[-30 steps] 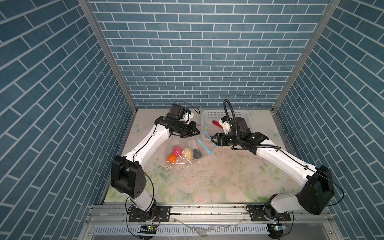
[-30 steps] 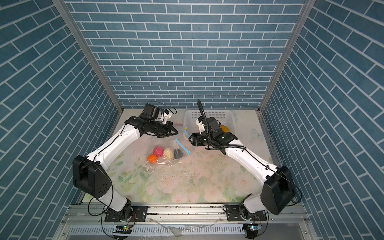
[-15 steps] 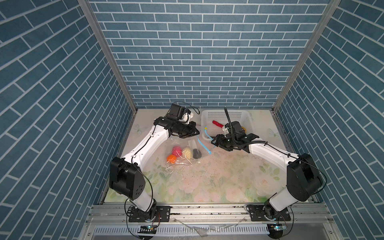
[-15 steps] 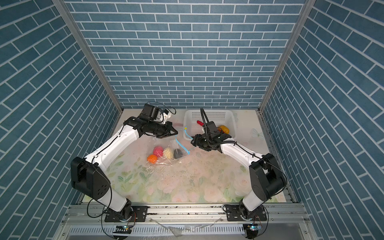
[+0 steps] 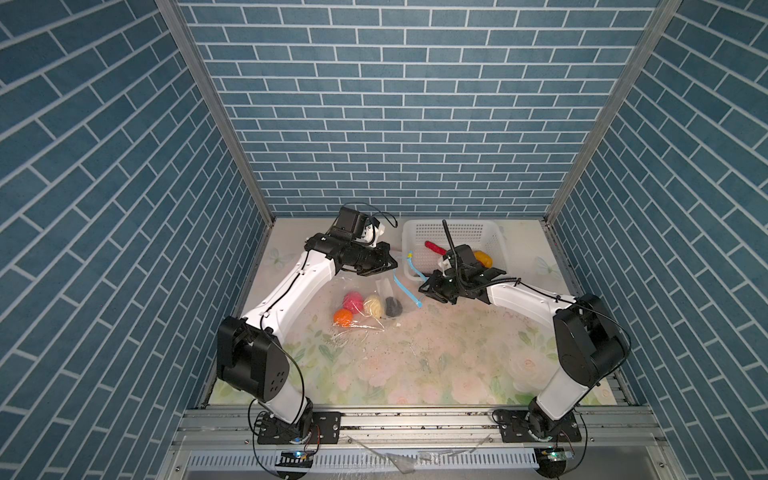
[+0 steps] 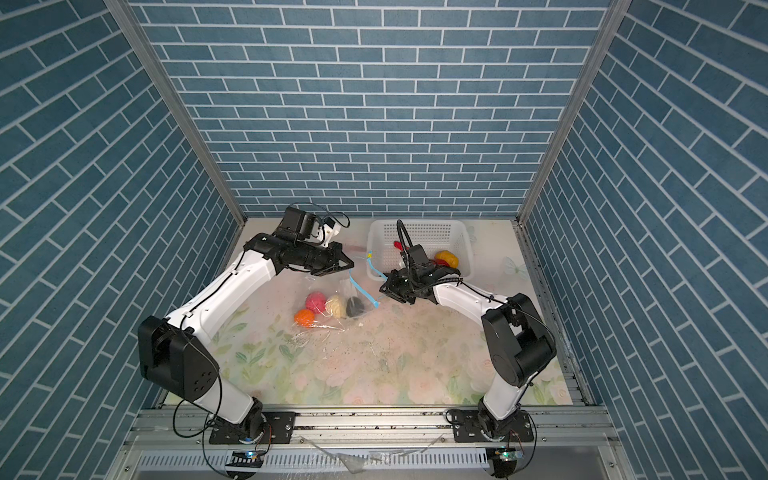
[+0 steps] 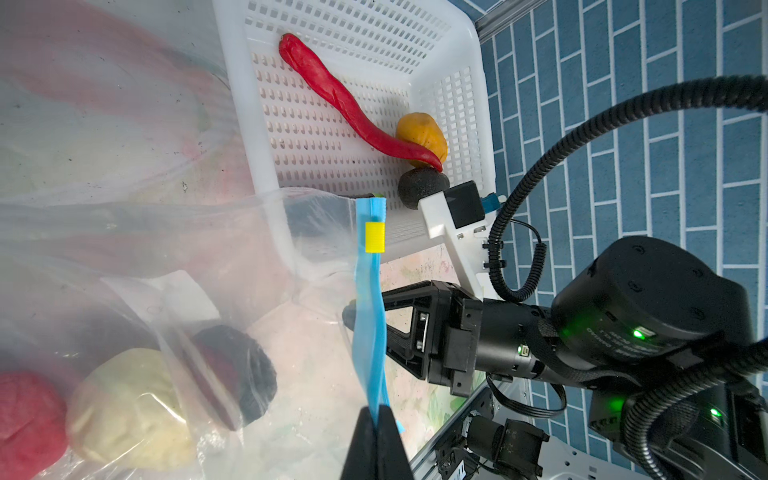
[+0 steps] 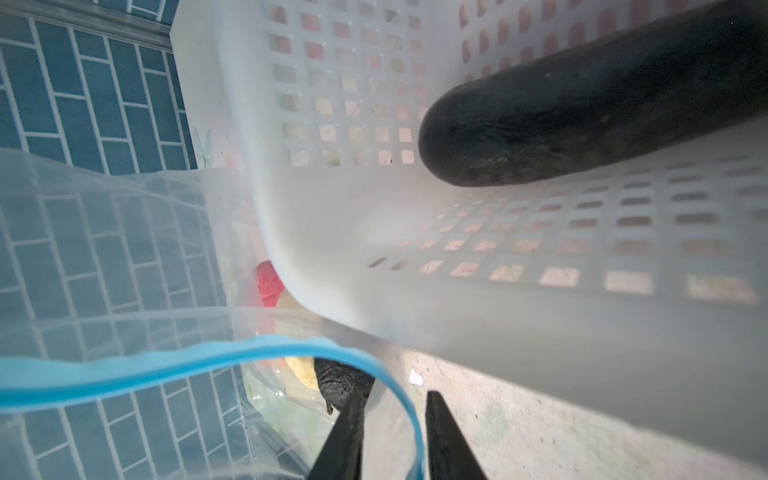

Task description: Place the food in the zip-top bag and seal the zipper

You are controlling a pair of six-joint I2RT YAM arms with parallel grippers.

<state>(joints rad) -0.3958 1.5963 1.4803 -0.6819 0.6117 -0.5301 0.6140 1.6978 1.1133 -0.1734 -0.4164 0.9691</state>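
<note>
The dark aubergine [image 8: 582, 104] runs off the right wrist view's edge, and the pink bumpy ball [image 7: 25, 419] off the left wrist view's.

Bright, even light; right wrist view blurred

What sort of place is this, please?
Probably a staged robot test booth, not a kitchen: blue brick-print wall panels enclose a floral tabletop, and the left arm and right arm bolt onto an aluminium rail.

Zipper [image 7: 368, 316] is held pinched in closed left gripper [image 7: 376, 415]; yellow tab [image 7: 374, 237] is seen beside white basket [image 7: 249, 104]; red chilli [image 7: 345, 104] is contained therein; right gripper [image 7: 365, 328] jaws are set astride zipper.
</note>
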